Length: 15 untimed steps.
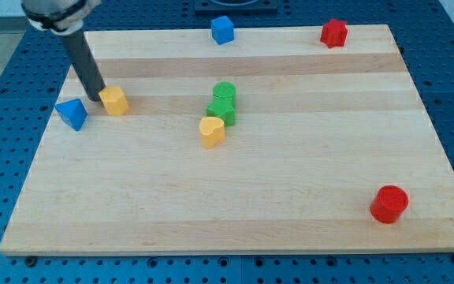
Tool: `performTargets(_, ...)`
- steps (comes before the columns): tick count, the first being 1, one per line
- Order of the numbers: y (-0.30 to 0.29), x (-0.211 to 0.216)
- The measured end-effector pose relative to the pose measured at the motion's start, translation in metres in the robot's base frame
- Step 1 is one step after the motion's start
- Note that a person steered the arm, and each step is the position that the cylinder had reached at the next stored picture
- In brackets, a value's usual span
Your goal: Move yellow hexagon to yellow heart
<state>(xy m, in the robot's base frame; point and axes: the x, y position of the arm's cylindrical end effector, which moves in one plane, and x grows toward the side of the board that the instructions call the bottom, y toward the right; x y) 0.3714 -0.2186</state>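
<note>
The yellow hexagon sits at the board's left side. My tip rests right against its left side. The yellow heart lies near the board's middle, to the right of and slightly below the hexagon. A blue triangular block sits just left of and below my tip.
Two green blocks, a round one and another, stand just above the yellow heart, touching it. A blue cube and a red block sit at the top edge. A red cylinder is at the bottom right. The wooden board has blue pegboard around it.
</note>
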Motion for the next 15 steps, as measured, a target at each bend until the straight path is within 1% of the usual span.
performTargets(1, 0.028, 0.024)
performTargets(2, 0.044, 0.037)
performTargets(3, 0.041, 0.031)
performTargets(4, 0.029, 0.002)
performTargets(5, 0.047, -0.014)
performTargets(6, 0.069, -0.007)
performTargets(7, 0.075, 0.009)
performTargets(8, 0.075, 0.025)
performTargets(10, 0.074, 0.032)
performTargets(12, 0.077, 0.079)
performTargets(13, 0.077, 0.084)
performTargets(15, 0.037, 0.09)
